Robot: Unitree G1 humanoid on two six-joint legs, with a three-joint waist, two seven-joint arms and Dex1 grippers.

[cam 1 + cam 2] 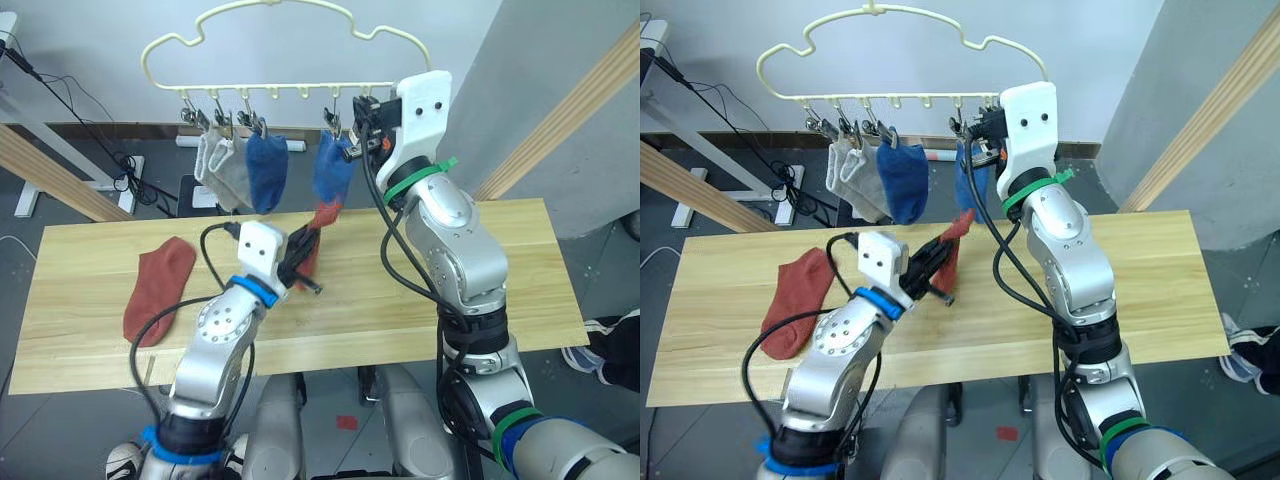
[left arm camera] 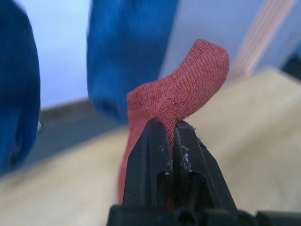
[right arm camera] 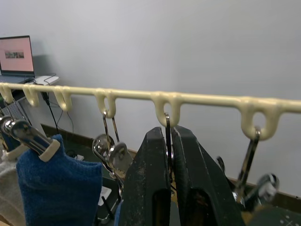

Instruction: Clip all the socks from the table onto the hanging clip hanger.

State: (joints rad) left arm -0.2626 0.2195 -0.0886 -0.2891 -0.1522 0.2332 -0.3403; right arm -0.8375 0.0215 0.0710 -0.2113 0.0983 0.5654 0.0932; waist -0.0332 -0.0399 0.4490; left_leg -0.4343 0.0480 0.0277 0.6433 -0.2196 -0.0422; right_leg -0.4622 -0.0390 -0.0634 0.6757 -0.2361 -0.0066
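The left gripper (image 1: 300, 262) pinches a rust-red sock (image 1: 318, 232) in its jaws, raising it off the surface (image 1: 480, 290) toward 12 o'clock, where the right gripper's (image 3: 170, 155) jaws squeeze a clip (image 3: 167, 123) on the clip hanger (image 1: 270, 92), likely opening it; another red sock (image 1: 157, 288) lies at 9 o'clock.

From my head camera I see the clip hanger (image 1: 270, 45) hanging above the far edge of the table (image 1: 480, 290). Two light grey socks (image 1: 222, 170) hang side by side from its clips on my left, then a blue sock (image 1: 266, 172), then a second blue sock (image 1: 333, 168) further to my right. My right gripper (image 1: 352, 140) is raised to the hanger's clip row just beside that second blue sock. My left gripper (image 1: 304, 262) sits over the table's middle, fingers pinched on a rust-red sock (image 1: 318, 232) whose upper end rises toward the blue one. Another rust-red sock (image 1: 158, 286) lies flat on the table's left part, well apart
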